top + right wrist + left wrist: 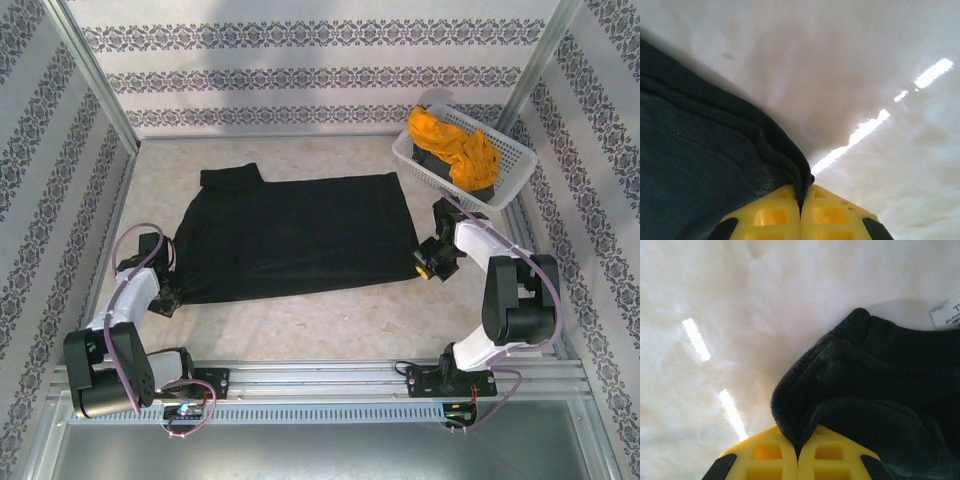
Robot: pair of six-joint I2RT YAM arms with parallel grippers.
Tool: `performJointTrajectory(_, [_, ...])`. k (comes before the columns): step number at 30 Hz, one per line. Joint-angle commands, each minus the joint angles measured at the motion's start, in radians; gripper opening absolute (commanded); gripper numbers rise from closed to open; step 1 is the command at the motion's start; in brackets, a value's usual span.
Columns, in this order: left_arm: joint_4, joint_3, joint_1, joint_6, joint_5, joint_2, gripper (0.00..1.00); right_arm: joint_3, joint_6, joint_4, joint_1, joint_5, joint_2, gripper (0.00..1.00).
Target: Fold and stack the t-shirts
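Observation:
A large black t-shirt (pixel 295 235) lies spread flat in the middle of the table. At its near left corner my left gripper (pixel 172 297) is shut on the fabric; the left wrist view has the yellow jaws pinching a fold of the black t-shirt (pixel 875 385). My right gripper (pixel 425 266) is shut on the near right corner, where the black t-shirt (pixel 705 165) runs between the jaws. An orange-yellow t-shirt (pixel 455 145) lies crumpled in the basket over a dark grey t-shirt (pixel 437 163).
A white lattice basket (pixel 517 170) stands at the back right, close to my right arm. Patterned walls close in the table on the left, back and right. A metal rail (pixel 330 378) runs along the near edge. A white label (pixel 947 314) shows on the shirt.

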Motion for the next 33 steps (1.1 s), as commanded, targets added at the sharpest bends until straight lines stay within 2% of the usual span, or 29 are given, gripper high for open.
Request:
performJointTrajectory(1, [-0.092, -0.024, 0.007, -0.045, -0.09, -0.048, 0.03, -0.049, -0.005, -0.064, -0.024, 0.082, -0.052, 0.0])
performJointTrajectory(13, [-0.177, -0.082, 0.01, -0.153, -0.116, -0.165, 0.04, -0.195, 0.043, -0.179, -0.032, 0.086, -0.184, 0.0])
performJointTrajectory(21, [-0.186, -0.098, 0.01, -0.162, -0.126, -0.193, 0.05, -0.267, 0.102, -0.237, -0.032, 0.093, -0.299, 0.0])
performJointTrajectory(23, [-0.174, -0.096, 0.011, -0.154, -0.124, -0.192, 0.14, -0.269, 0.124, -0.247, -0.032, 0.091, -0.318, 0.0])
performJointTrajectory(24, [-0.169, -0.09, 0.011, -0.149, -0.121, -0.189, 0.2, -0.266, 0.117, -0.242, -0.032, 0.086, -0.324, 0.04])
performJointTrajectory(27, [-0.167, -0.035, 0.011, -0.117, -0.121, -0.176, 0.37, -0.204, 0.117, -0.285, -0.028, 0.125, -0.342, 0.27])
performJointTrajectory(30, [-0.153, 0.069, 0.004, -0.058, -0.117, -0.144, 0.51, -0.132, 0.114, -0.305, -0.022, 0.171, -0.373, 0.37])
performJointTrajectory(32, [-0.084, 0.143, -0.004, 0.017, -0.08, -0.1, 0.52, -0.09, 0.078, -0.247, -0.009, 0.176, -0.395, 0.38])
performJointTrajectory(33, [0.001, 0.172, -0.007, 0.071, -0.02, -0.068, 0.52, -0.078, 0.037, -0.178, -0.002, 0.153, -0.401, 0.38])
